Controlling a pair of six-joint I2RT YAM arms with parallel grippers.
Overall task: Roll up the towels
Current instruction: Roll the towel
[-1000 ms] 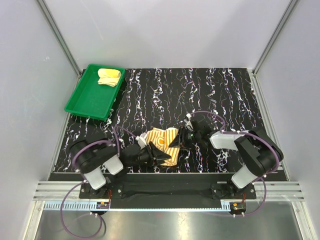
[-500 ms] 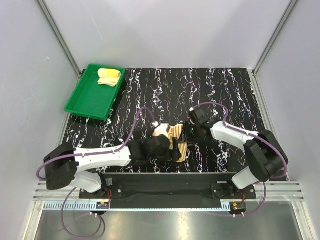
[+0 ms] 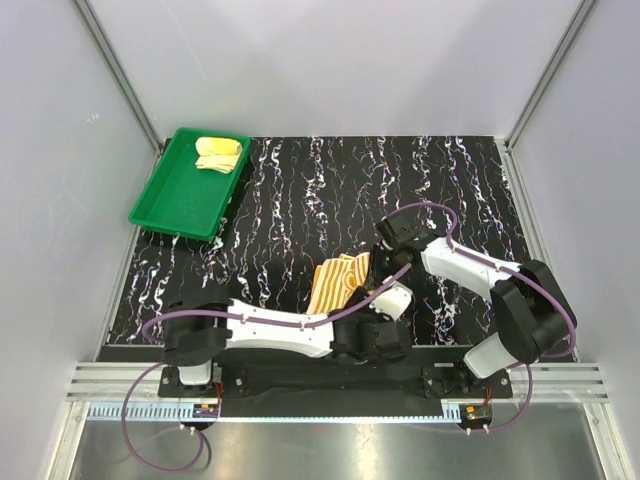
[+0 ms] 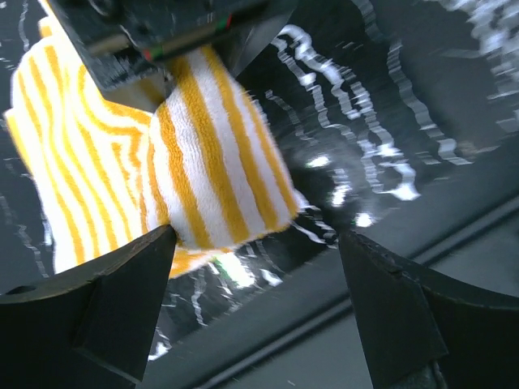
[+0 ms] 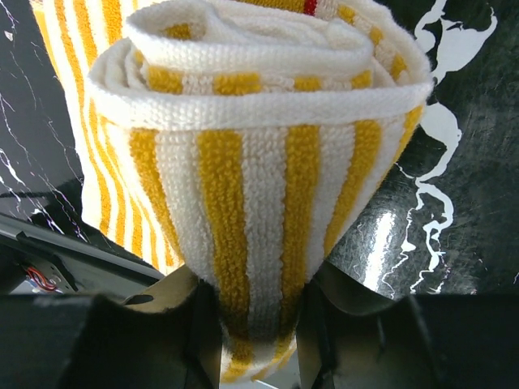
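Note:
The orange-and-cream striped towel (image 3: 336, 280) lies partly rolled on the black marbled table, near the front middle. My right gripper (image 3: 380, 266) is shut on the towel's rolled right end; in the right wrist view the roll (image 5: 251, 154) sits pinched between the jaws (image 5: 251, 324). My left gripper (image 3: 370, 305) is open and empty, just in front of the towel's near right corner; its view shows the striped towel (image 4: 203, 154) ahead of the spread fingers (image 4: 255, 275). The plain pale yellow towel (image 3: 218, 153) lies rolled in the green tray.
The green tray (image 3: 175, 200) stands at the back left of the table. The left arm (image 3: 270, 328) stretches along the table's front edge (image 3: 330, 365). Grey walls and metal frame posts surround the table.
My left arm has swung right and off the towel, which now lies uncovered. My left gripper is still moving at the towel's near right corner. My right gripper still holds the rolled end.

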